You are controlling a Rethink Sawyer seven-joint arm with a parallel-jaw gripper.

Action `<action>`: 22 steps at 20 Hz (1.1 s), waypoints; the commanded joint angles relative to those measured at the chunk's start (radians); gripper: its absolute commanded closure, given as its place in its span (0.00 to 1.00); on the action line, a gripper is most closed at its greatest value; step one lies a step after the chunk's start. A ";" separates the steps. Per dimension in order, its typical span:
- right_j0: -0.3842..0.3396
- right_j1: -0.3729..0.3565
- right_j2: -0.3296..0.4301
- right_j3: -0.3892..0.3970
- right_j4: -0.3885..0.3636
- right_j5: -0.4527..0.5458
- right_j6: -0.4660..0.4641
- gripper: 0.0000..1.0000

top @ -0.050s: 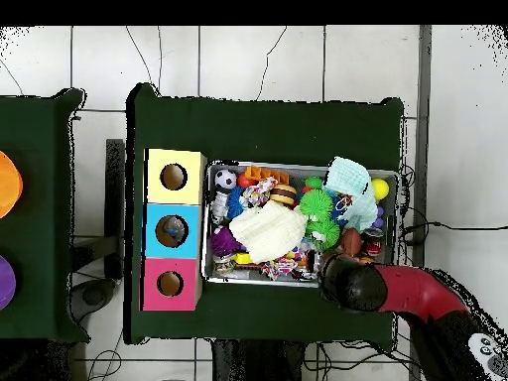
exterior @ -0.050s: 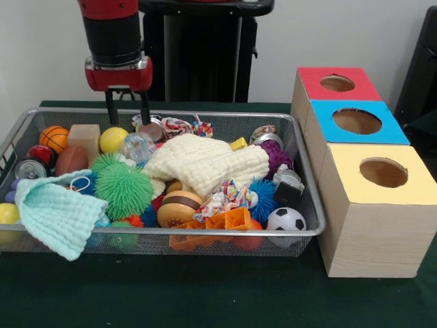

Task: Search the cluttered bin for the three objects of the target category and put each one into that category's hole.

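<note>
Dark green cloth covers the table (exterior @ -0.050s: 205, 301), and on it sits a wide silver wire-mesh bin (exterior @ -0.050s: 164, 240) crammed with toys. At three o'clock from the bin stands a row of three pale wooden boxes, each with a round hole in its lid: a yellow-topped box (exterior @ -0.050s: 377, 205) nearest the camera, a blue-topped box (exterior @ -0.050s: 358, 123) behind it, and a red-topped box (exterior @ -0.050s: 336, 83) farthest back. The red and black arm (exterior @ -0.050s: 113, 41) comes down over the bin's eleven o'clock corner; its gripper (exterior @ -0.050s: 127, 109) hangs with the two dark fingers apart and nothing between them, tips just inside the back rim. Across the bin's middle sprawls a cream knitted cloth (exterior @ -0.050s: 205, 162), and a mint-green waffle cloth (exterior @ -0.050s: 58, 212) droops over the rim at eight o'clock. A green spiky rubber ball (exterior @ -0.050s: 123, 188) sits between the two cloths. At five o'clock lies a black-and-white soccer ball (exterior @ -0.050s: 286, 220), beside an orange plastic piece (exterior @ -0.050s: 229, 222). Toward ten o'clock are a plain wooden block (exterior @ -0.050s: 85, 139), a small orange basketball (exterior @ -0.050s: 54, 138) and a yellow ball (exterior @ -0.050s: 113, 139), close under the gripper.
</note>
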 commanded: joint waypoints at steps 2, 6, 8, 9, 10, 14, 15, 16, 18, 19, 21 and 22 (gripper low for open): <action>0.051 -0.025 0.042 0.066 0.058 0.008 0.084 0.00; 0.072 -0.015 0.025 0.060 0.065 -0.010 0.095 0.00; 0.078 -0.011 0.017 0.055 0.064 -0.016 0.096 0.00; 0.076 -0.005 0.015 0.050 0.062 -0.019 0.092 0.00; 0.075 0.001 0.013 0.045 0.060 -0.023 0.088 0.00; 0.081 0.014 -0.002 0.033 0.048 -0.032 0.089 0.00; 0.082 0.017 -0.007 0.031 0.043 -0.040 0.091 0.00; 0.081 0.019 -0.006 0.028 0.040 -0.041 0.088 0.00; 0.072 0.023 -0.003 0.022 0.037 -0.036 0.076 0.00; 0.067 0.026 -0.001 0.019 0.036 -0.035 0.070 0.00; 0.054 0.034 0.001 0.021 0.028 -0.045 0.061 0.00; 0.047 0.040 0.003 0.020 0.025 -0.049 0.057 0.00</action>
